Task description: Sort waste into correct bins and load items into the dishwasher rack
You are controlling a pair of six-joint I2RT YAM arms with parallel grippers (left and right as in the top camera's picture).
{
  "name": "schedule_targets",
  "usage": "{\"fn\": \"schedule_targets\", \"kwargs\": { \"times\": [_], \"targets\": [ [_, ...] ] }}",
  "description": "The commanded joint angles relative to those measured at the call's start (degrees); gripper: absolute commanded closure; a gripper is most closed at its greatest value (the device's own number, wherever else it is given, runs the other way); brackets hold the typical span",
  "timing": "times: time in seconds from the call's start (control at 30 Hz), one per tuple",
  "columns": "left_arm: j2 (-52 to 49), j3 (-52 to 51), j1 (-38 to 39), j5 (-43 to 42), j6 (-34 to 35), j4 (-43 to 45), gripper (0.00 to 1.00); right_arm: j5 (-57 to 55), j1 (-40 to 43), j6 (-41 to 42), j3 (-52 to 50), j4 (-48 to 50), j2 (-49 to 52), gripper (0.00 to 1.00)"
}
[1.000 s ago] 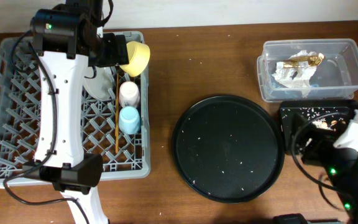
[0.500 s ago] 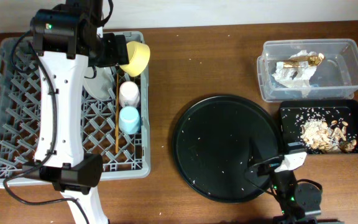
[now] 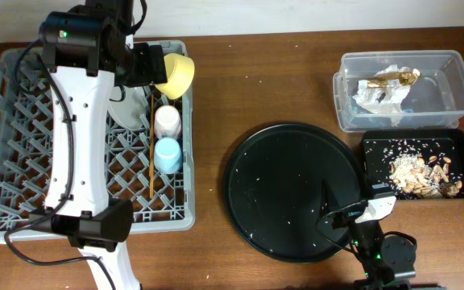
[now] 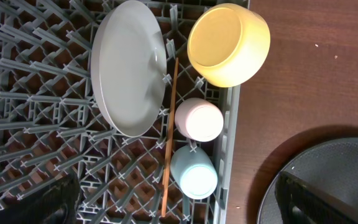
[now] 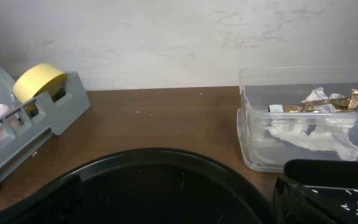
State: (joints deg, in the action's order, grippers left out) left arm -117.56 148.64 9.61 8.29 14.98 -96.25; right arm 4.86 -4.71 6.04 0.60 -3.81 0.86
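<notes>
Overhead, plate (image 3: 127, 109), yellow bowl (image 3: 176, 74), cups (image 3: 167, 155) and chopsticks (image 3: 151, 165) sit in the dishwasher rack (image 3: 22, 145), waste (image 3: 373, 98) binned right of it; left wrist, left tool (image 4: 179, 202) open, empty above the rack; right wrist, right tool (image 5: 179, 199) open, empty; apparently finished, only withdrawal left.

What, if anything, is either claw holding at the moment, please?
Nothing. The left claw and the right claw both stand open with nothing between their fingers.

grey latticed rack (image 3: 14, 145), yellow bowl (image 4: 229, 43), pink cup (image 4: 199, 119), blue cup (image 4: 194, 177)
</notes>
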Motion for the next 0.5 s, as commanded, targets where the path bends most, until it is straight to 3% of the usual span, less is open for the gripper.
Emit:
{"fn": "schedule_targets", "kwargs": {
  "times": [0.0,0.07,0.13,0.2,0.3,0.37,0.47],
  "targets": [
    [-0.2,-0.31,0.07,4.63,0.57,2.34,0.01,0.92,-0.2,0.61,-0.28,-0.22,-0.13,0.02],
    [3.91,-6.01,0.09,0.94,0.55,18.36,0.01,0.92,-0.2,0.61,-0.28,-0.22,-0.13,0.02],
    [12.55,-22.56,0.07,-2.14,-1.46,36.44,0.01,0.94,-0.2,0.61,-0.28,-0.22,-0.13,0.02],
    [22.97,-42.12,-0.04,-2.97,-9.11,51.93,0.01,0.92,-0.2,0.61,-0.28,-0.22,-0.13,0.02],
    [39.63,-70.73,-0.04,-2.97,-22.29,65.61,0.01,0.92,-0.2,0.61,-0.28,-0.22,-0.13,0.02],
    [47.91,-85.0,-0.94,-2.99,-23.67,71.21,0.01,0.92,-0.2,0.61,-0.28,-0.22,-0.13,0.02],
    [64.37,-109.63,-3.02,-3.19,-23.67,87.01,0.01,0.92,-0.2,0.61,-0.28,-0.22,-0.13,0.02]
  ]
}}
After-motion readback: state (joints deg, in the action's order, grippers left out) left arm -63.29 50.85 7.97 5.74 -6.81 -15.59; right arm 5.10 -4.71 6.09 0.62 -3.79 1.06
